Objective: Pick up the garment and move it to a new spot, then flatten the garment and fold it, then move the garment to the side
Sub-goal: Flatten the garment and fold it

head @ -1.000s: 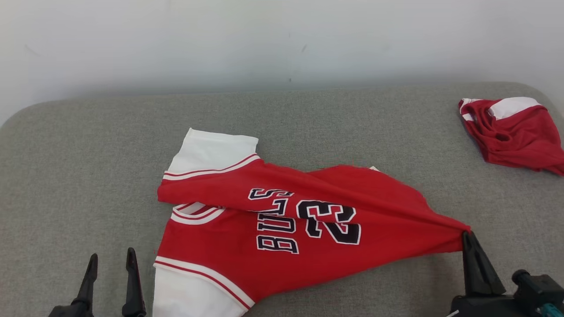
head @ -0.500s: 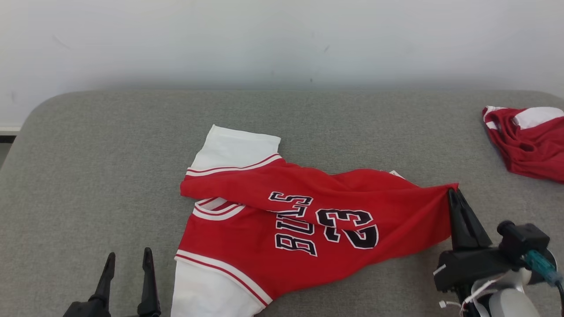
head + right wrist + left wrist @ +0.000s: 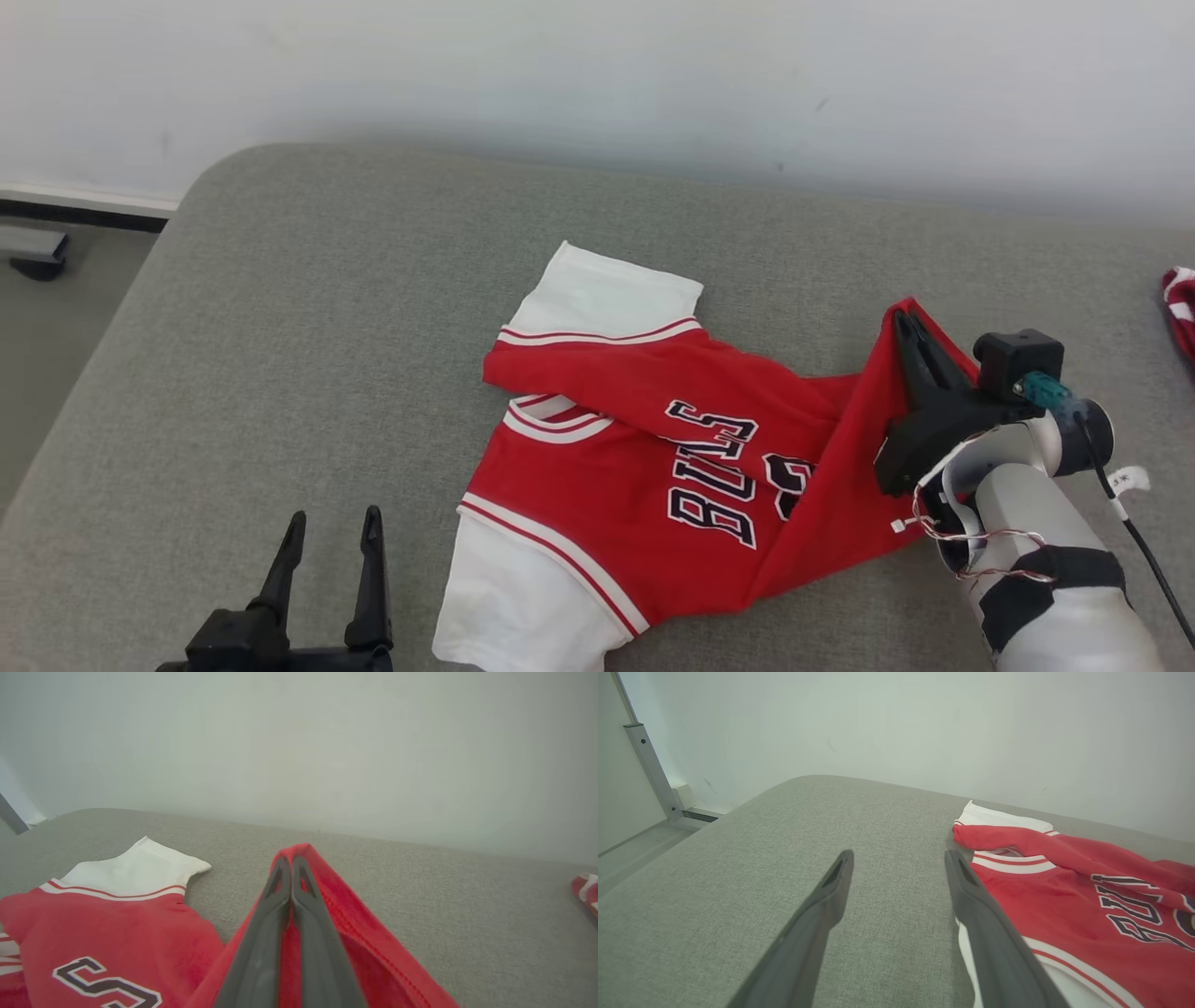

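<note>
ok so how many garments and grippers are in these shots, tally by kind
garments: 2, the red jersey and a second red garment at the head view's right edge
grippers: 2, the left gripper open, the right gripper shut on the red jersey's edge
total: 4

A raised hem (image 3: 854,457) hides most of the jersey (image 3: 597,467) number (image 3: 786,478), and a second garment (image 3: 1182,313) is cropped.
</note>
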`<state>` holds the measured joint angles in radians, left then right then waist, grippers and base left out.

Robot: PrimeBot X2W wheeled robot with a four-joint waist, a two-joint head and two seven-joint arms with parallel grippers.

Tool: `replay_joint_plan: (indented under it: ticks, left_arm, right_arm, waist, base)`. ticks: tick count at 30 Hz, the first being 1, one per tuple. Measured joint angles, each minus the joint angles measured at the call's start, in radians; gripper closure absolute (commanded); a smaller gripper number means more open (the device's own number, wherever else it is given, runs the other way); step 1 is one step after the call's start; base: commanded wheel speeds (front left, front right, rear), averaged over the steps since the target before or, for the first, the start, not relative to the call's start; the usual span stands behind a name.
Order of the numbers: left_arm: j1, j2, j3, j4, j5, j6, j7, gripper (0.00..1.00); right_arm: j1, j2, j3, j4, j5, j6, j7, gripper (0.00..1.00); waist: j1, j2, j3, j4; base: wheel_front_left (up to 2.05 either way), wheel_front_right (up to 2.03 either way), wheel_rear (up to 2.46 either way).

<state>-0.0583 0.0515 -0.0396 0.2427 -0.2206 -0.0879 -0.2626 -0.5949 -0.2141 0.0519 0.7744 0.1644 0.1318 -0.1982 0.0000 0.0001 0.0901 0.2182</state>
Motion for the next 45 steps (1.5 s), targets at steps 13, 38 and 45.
replay_joint_plan:
  ticks: [13,38,45]
  left_arm:
    - [0.009,0.0,0.013,0.001,0.004,0.009,0.0,0.0]
    - [0.059,0.0,0.079,-0.036,0.034,-0.006,0.0,0.0]
    - [0.054,0.0,0.077,-0.037,0.036,-0.009,0.0,0.0]
  right_arm:
    - [-0.074,0.007,0.037,0.162,0.036,0.0,-0.062,0.0]
    - [0.396,-0.066,0.002,-0.242,0.107,0.0,-0.063,0.0]
    - [0.313,-0.068,0.024,-0.138,0.107,0.0,-0.054,0.0]
  waist:
    - [0.0,0.0,-0.008,-0.015]
    - [-0.0001,0.0,-0.062,-0.152]
    - [-0.0001,0.0,-0.04,-0.123]
  base:
    - [0.0,0.0,0.0]
    - [0.0,0.0,0.0]
    - [0.0,0.0,0.0]
